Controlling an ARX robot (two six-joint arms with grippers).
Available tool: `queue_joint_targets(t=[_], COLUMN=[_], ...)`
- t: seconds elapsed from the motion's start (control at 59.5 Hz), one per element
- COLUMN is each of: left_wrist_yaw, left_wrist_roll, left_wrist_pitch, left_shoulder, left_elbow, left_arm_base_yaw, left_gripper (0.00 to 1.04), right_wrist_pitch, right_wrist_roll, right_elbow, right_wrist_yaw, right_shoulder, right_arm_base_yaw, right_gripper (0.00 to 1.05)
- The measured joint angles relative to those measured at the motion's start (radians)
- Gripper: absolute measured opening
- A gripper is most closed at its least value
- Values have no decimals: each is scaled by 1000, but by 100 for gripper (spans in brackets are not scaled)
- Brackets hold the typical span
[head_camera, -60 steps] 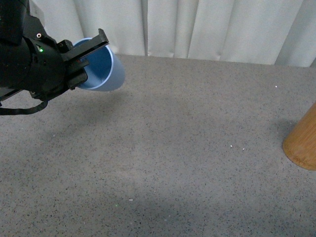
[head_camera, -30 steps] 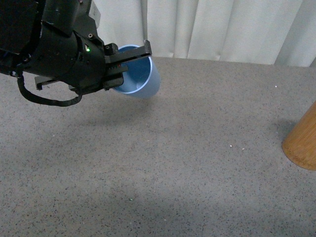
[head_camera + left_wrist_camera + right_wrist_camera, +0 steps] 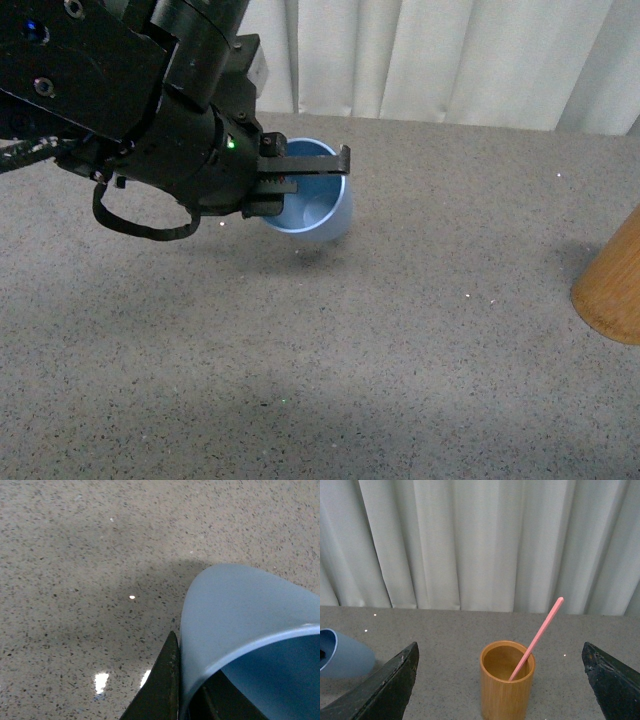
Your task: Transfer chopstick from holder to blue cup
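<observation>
A grey speckled table (image 3: 420,380) ran back to a white curtain (image 3: 450,60) in the front view. There the black left gripper (image 3: 318,175) reached in from the far left and was clamped on the rim of the blue cup (image 3: 335,215), one finger lying across the mouth. The cup was tilted, its mouth turned toward the near left, and a shadow on the table just under it suggested that it was raised. A wooden holder (image 3: 610,290) stood at the right edge, well apart from the cup and only partly in frame. In the left wrist view the cup (image 3: 240,625) filled one corner above the table (image 3: 75,555), its wall pinched between a dark finger outside and another inside. In the right wrist view the holder (image 3: 507,690) stood upright on the table before the curtain (image 3: 470,540), with the pink chopstick (image 3: 537,635) in it, leaning on the rim with its upper end well clear of the top. The right gripper (image 3: 500,650) was spread wide and held nothing, its fingers (image 3: 390,685) on either side of the holder and apart from it. The cup (image 3: 347,656) showed tilted at the edge.
</observation>
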Motion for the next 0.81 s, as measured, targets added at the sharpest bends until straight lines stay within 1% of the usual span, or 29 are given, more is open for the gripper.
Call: queue_joint_targets(t=[0.285, 0.806], left_wrist_yaw=[-1, -10], left_wrist_roll=[34, 55], left_wrist_pitch=[-19, -42], left_shoulder=[27, 42], left_elbow=[10, 24], left_arm_base_yaw=[-30, -37], left_gripper=[4, 4], right_wrist_pitch=[0, 0], right_wrist_roll=[0, 0], right_elbow=[0, 0], right_wrist_yaw=[0, 0], right_shoulder=[0, 0], right_arm_base_yaw=[0, 0], right_gripper=[95, 95])
